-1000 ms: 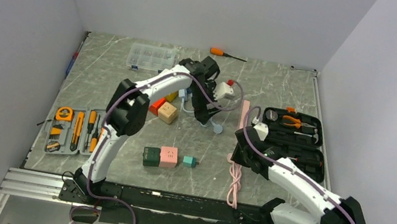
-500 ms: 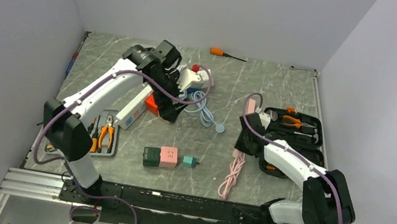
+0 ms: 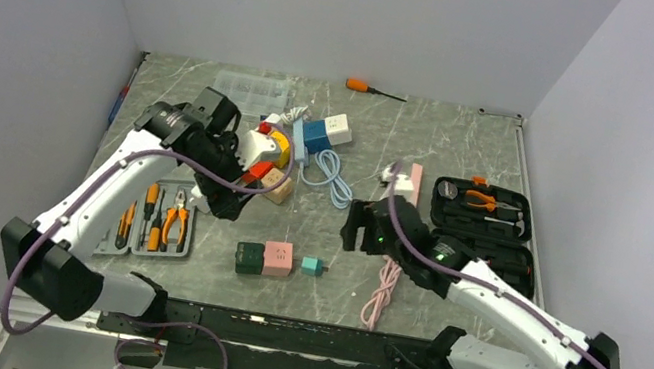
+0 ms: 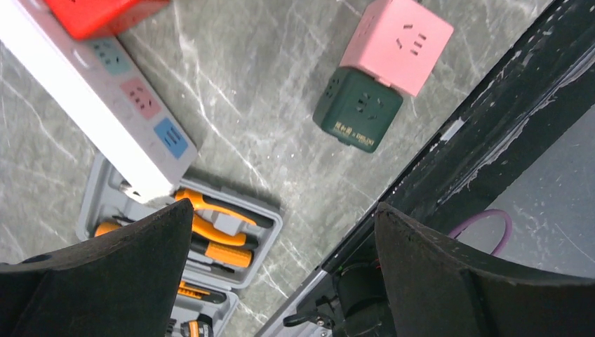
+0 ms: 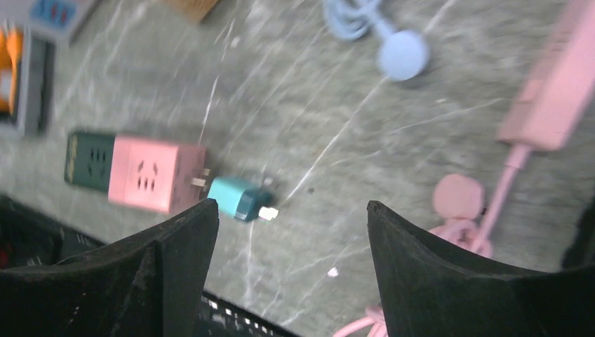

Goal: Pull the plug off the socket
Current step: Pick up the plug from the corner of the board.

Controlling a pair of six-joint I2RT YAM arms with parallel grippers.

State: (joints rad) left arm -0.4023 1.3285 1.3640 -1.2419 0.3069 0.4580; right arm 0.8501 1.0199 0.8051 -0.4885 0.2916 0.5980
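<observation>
A pink cube socket [image 3: 278,258] lies at the table's near middle, with a teal plug [image 3: 313,265] lying just off its right side and a dark green cube [image 3: 249,258] against its left. My right gripper [image 3: 358,228] is open and empty, above and to the right of the plug. In the right wrist view the plug [image 5: 238,197] and pink cube [image 5: 156,174] lie just beyond the left finger of the gripper [image 5: 291,205]. My left gripper [image 3: 232,201] is open and empty, above and behind-left of the cubes. The left wrist view [image 4: 284,210] shows the pink cube [image 4: 397,43] and green cube [image 4: 358,109].
A black tool case [image 3: 484,222] lies open at the right, a grey tool tray [image 3: 157,216] at the left. A pink power strip [image 3: 411,181] trails its cable [image 3: 382,291] beside my right arm. A white power strip [image 4: 98,105], coloured cubes [image 3: 324,131] and a blue cable [image 3: 336,178] lie behind.
My left gripper has swung from the back middle to the left and nearer, over the table's left centre. My right gripper has moved left from the pink power strip toward the teal plug.
</observation>
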